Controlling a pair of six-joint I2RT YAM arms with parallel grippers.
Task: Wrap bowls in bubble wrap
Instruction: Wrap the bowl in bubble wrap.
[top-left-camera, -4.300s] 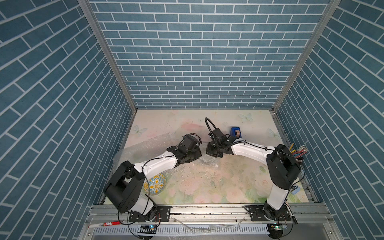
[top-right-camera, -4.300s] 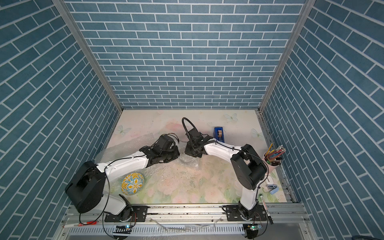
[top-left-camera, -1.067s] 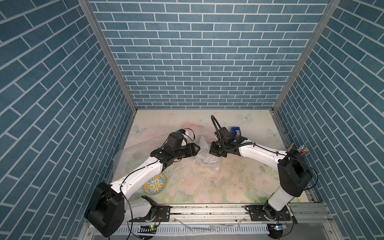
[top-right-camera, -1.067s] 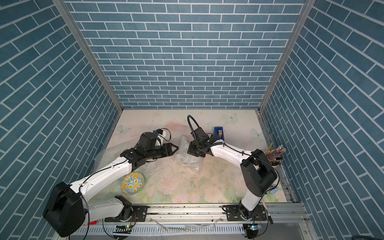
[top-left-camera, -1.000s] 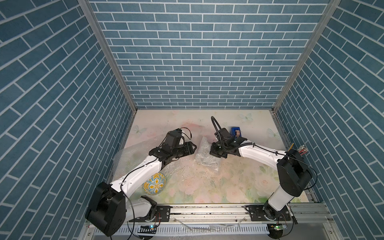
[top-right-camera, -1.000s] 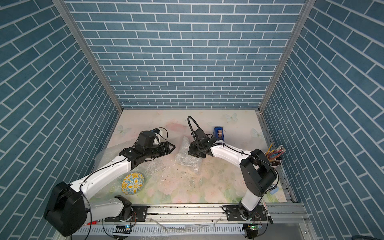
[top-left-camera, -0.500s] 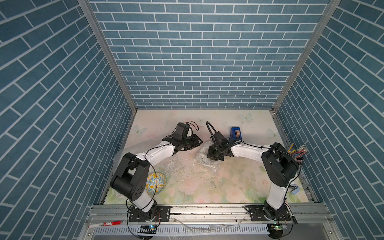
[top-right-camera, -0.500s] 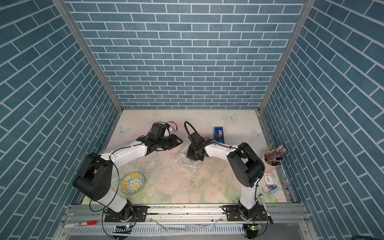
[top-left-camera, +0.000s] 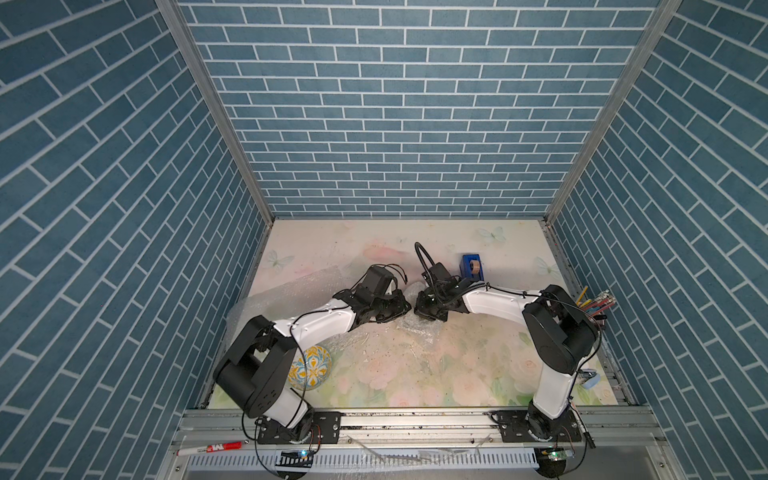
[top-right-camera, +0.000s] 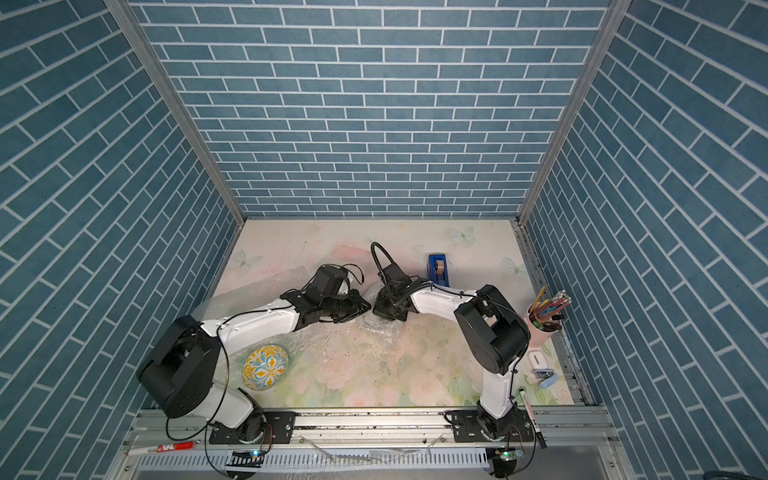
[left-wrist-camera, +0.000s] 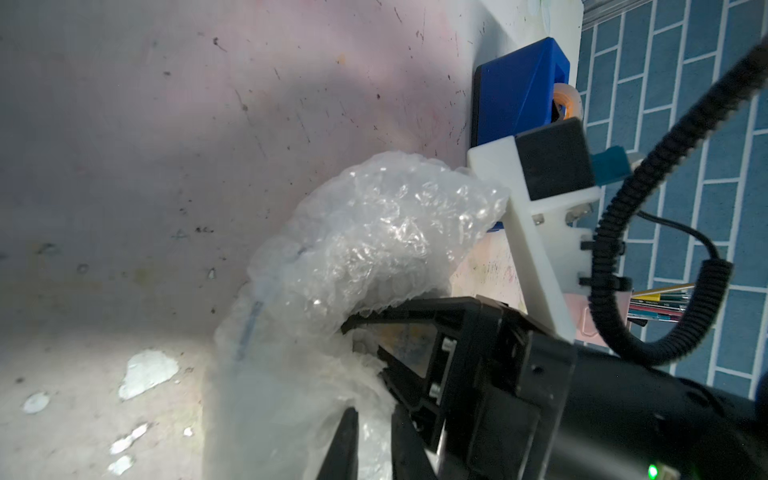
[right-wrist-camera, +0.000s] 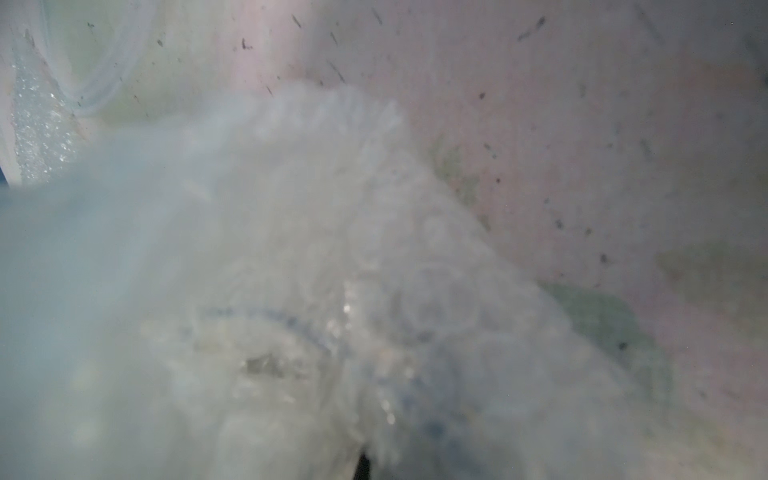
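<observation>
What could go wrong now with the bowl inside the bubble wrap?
The left gripper is closing on the same bubble wrap that the right gripper pinches. Pulling apart might open it and let the bowl faintly seen inside slip out.
The left arm's elbow is close to the bare yellow bowl; swinging back could knock it.

A robot test cell: brick-print walls (top-left-camera: 395, 124) boxing a floral tabletop (top-left-camera: 415, 374).
</observation>
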